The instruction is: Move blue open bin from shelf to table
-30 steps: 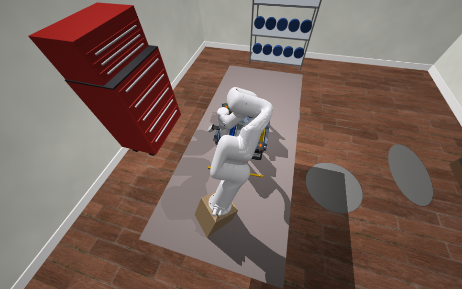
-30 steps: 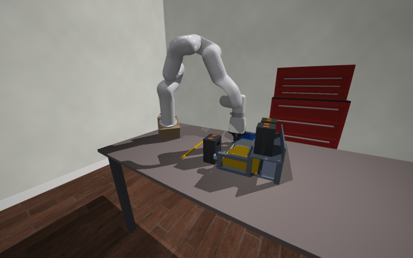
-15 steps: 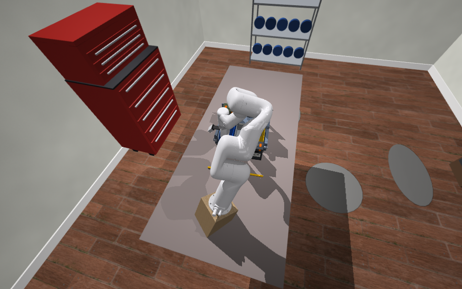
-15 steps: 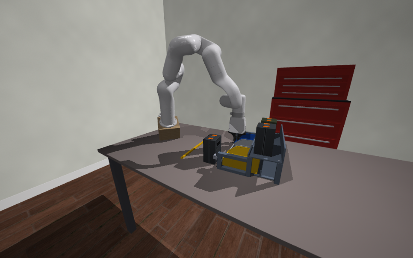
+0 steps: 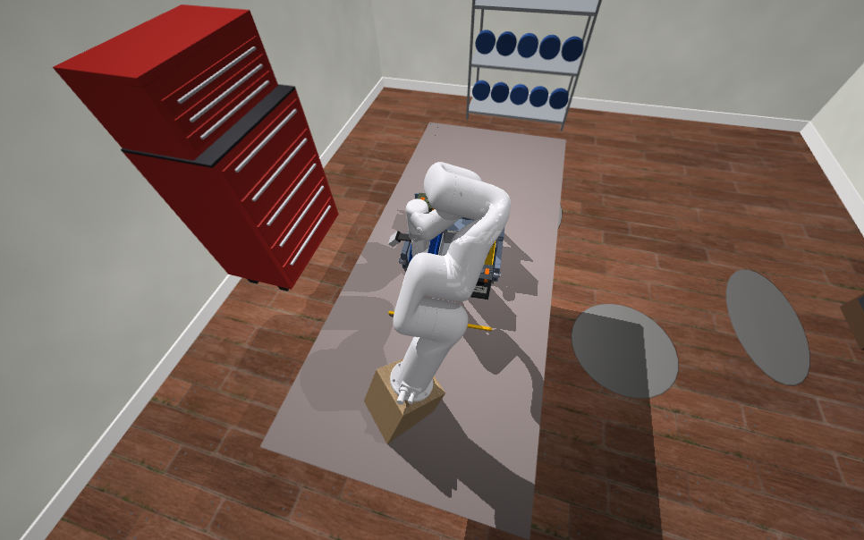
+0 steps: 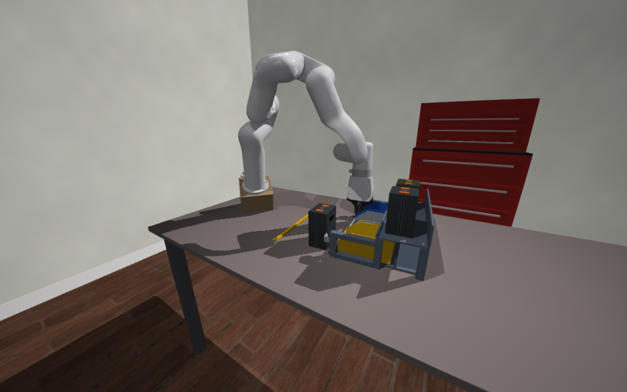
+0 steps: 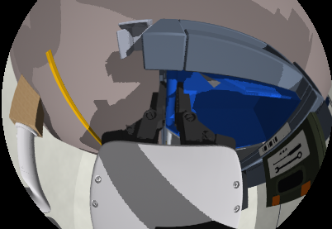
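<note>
I have the hand (image 6: 357, 208) (image 7: 171, 91) pointing down at the shelf (image 6: 378, 253) (image 7: 239, 45) (image 5: 497, 257), its dark fingers clenched on an upright edge of the blue open bin (image 5: 434, 244) (image 6: 375, 206) (image 7: 248, 116). My wrist view shows a narrow strip of blue between them; from the top, my own arm (image 5: 482, 221) (image 6: 326, 92) hides the grip. The bin is in the shelf, at the end farthest from the exterior camera. I can't tell whether it has lifted at all, nor make out its parts.

The yellow bin (image 5: 492, 251) (image 6: 362, 231) is in the shelf's near end, with a grey bin (image 6: 373, 216) between it and the blue one.

For writing, the wrist view gives me most: a dark green case (image 5: 420, 198) (image 6: 407, 183) (image 7: 297, 161) carries a pale label (image 7: 288, 153) with a screwdriver and a wrench drawn on it, plus tiny marks I can't read. Beside it is a narrow strip (image 7: 274, 140) with barcode-like bars. I can read no brand name.

Dark cases (image 6: 401, 211) with orange latches stand on the shelf's upper board, and another black case (image 5: 480, 290) (image 6: 320, 226) stands on the desk (image 5: 509, 167) (image 6: 501, 292) (image 7: 83, 62), near a yellow stick (image 5: 478, 327) (image 6: 291, 228) (image 7: 62, 91).
</note>
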Robot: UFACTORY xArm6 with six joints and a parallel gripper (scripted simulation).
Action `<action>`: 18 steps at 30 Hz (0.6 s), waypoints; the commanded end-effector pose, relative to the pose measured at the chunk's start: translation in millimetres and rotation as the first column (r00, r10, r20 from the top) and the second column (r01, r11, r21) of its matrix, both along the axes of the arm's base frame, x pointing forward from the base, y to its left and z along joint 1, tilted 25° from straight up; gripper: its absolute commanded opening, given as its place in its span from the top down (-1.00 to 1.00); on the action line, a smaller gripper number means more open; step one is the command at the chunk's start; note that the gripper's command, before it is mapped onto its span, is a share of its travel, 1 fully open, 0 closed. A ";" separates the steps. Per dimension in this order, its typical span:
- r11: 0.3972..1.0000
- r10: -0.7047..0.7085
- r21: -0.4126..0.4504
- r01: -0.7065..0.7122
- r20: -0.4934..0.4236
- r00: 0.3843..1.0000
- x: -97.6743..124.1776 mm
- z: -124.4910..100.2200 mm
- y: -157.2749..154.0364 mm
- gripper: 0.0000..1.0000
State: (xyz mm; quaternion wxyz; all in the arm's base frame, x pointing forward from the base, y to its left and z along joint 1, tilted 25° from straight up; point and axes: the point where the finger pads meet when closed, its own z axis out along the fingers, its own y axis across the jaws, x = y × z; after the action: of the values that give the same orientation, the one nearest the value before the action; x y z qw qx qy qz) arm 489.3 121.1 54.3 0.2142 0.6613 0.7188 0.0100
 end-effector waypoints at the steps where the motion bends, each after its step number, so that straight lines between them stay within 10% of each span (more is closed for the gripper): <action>1: 1.000 0.001 0.001 -0.001 0.003 1.000 0.5 2.9 1.2 1.00; 18: 1.000 0.001 0.002 -0.001 0.003 1.000 -3.2 13.6 4.5 1.00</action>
State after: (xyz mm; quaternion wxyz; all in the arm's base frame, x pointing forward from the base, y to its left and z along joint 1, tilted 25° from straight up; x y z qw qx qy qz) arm 486.0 124.6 65.5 0.2145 0.6613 0.7188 0.0107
